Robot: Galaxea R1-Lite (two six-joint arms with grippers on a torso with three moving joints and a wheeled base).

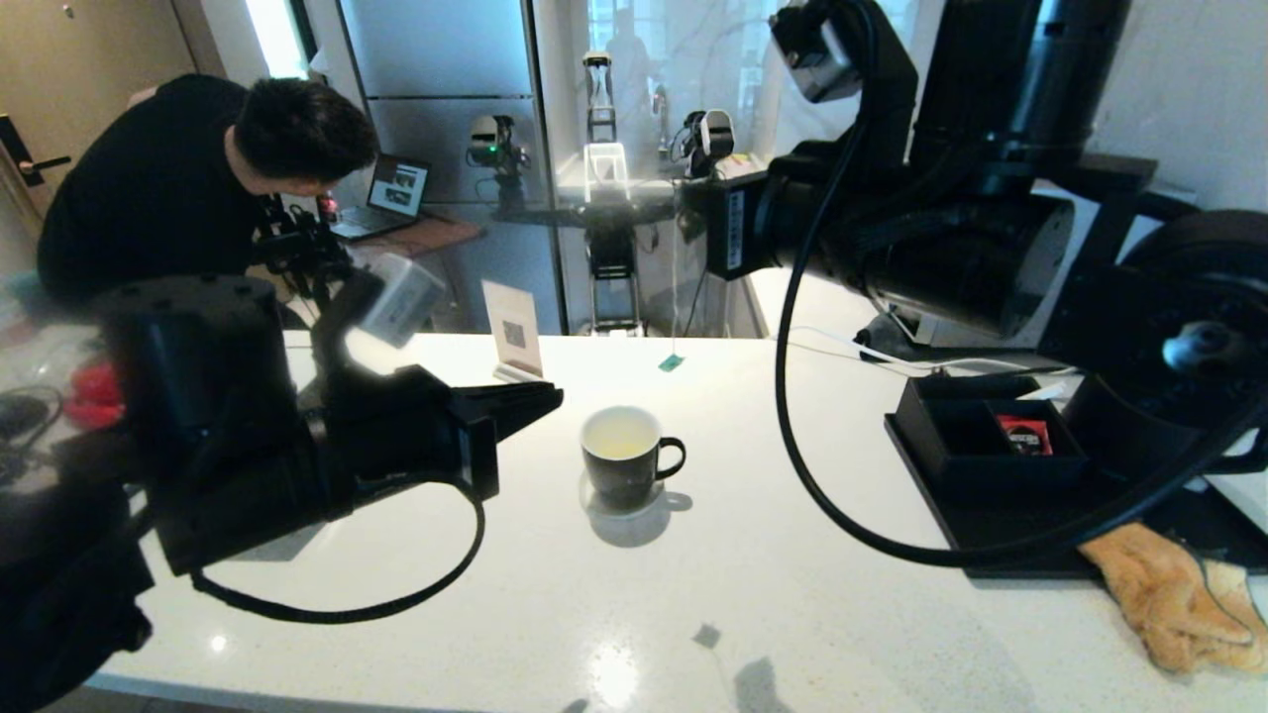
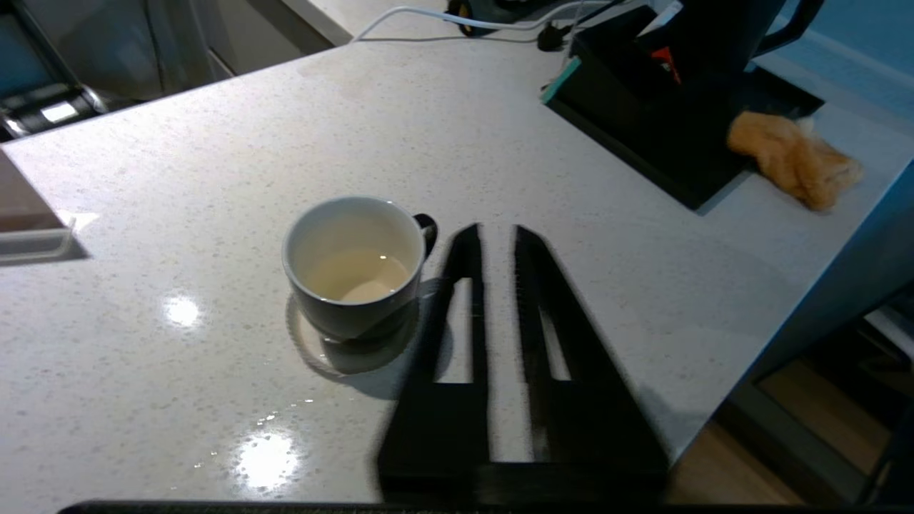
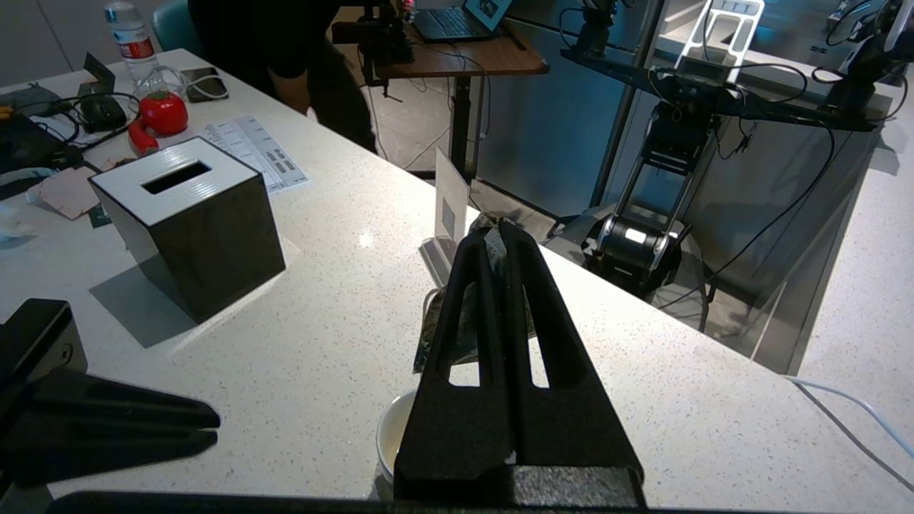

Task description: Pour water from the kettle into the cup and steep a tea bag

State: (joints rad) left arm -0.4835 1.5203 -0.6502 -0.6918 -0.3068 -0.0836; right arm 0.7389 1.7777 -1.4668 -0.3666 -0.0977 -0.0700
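Head view: the cup (image 1: 626,458), holding pale liquid, stands mid-worktop (image 1: 753,555). Left wrist view: the left claw (image 2: 498,246) hovers beside the cup's handle, fingers narrowly apart, empty. Right wrist view: the right claw (image 3: 496,235), raised above the cup, pinches the tea bag (image 3: 468,314).

left tool (image 2: 498,235) slightly parted, right tool (image 3: 498,232) pinched
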